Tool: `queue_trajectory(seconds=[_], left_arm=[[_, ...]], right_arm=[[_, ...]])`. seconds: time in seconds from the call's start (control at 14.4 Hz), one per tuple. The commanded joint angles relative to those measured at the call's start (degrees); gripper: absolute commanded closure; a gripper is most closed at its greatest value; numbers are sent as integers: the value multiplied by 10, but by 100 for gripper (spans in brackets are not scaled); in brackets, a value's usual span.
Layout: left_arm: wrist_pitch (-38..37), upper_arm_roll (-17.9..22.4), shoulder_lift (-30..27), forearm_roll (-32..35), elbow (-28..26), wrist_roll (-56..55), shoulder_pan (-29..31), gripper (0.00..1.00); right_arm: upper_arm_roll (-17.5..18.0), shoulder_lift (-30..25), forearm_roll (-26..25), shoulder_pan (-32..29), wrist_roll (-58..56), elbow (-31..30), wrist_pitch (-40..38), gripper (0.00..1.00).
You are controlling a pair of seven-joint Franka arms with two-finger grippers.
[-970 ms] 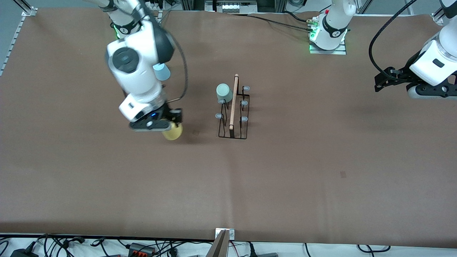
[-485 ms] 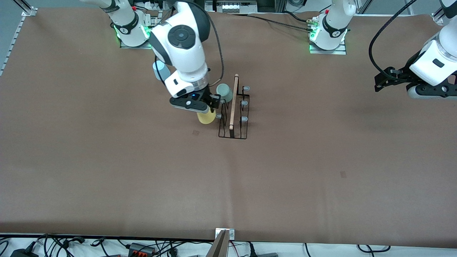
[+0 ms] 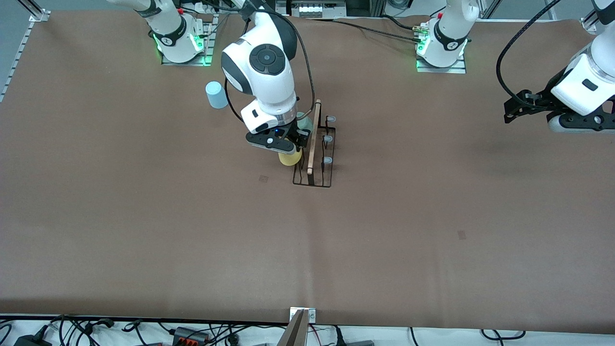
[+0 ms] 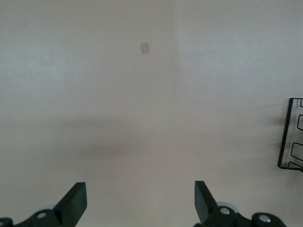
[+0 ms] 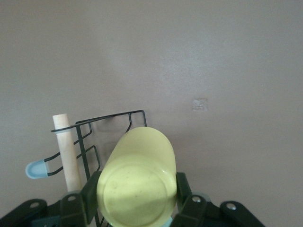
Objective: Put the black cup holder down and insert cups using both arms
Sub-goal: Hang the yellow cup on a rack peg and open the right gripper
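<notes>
Black cup holder (image 3: 313, 156) sits mid-worktop (image 3: 307, 240), long axis running toward the front camera: thin black wire, rectangular base, light wooden rod handle (image 3: 313, 137) along the top, pale-blue-tipped pegs (image 3: 327, 160) on the side toward the left arm's end. Right wrist view shows the rack's wire end (image 5: 102, 127), the rod end (image 5: 66, 151) and one blue tip (image 5: 35, 169)

Right claw (image 3: 287, 150) is over the rack's side toward the right arm's end, clamped on the yellow cup (image 3: 290, 157). Wrist view: both fingers (image 5: 182, 189) press the cup's flanks, flat base of the yellow cup (image 5: 137, 189) facing the camera, body tapered and pointing away over the wire frame. Whether the cup touches a peg can't be told; the cup and claw cover that spot

Pale green cup (image 3: 302, 122) is on the rack farther from the front camera than the yellow one, mostly hidden by the right arm's wrist; only a sliver shows next to the rod

Light blue cup (image 3: 216, 94) stands alone on the worktop, farther from the front camera than the rack, toward the right arm's end, well apart from it

Left claw (image 3: 516, 108) waits over the left arm's end of the worktop, well apart from the rack. Its wrist view shows both fingers (image 4: 73, 203) spread wide, nothing between them, bare worktop below and a corner of the rack's base (image 4: 291, 135) at the frame edge
</notes>
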Motion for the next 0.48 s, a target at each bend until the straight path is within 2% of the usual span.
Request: queue_trajectory(seconds=[0.0,0.07,0.14,0.21,0.28,0.42], left_arm=[[-14,1,9,-4,19,9,-1,0],[-14,1,9,-4,19,9,-1,0],[-14,1,9,-4,19,9,-1,0],[-14,1,9,-4,19,9,-1,0],[-14,1,9,-4,18,9,-1,0],[-14,1,9,-4,18,9,-1,0]], right_arm=[[0,17,-11,3,15,24,-5,93],[0,20,-11,3,15,26,-5,92],[0,24,-10,3,15,29,-4,88],[0,27,-7,3,15,31,0,50],[0,29,-6,3,15,32,1,1],[-3,25,-9,1,-1,33,0,0]])
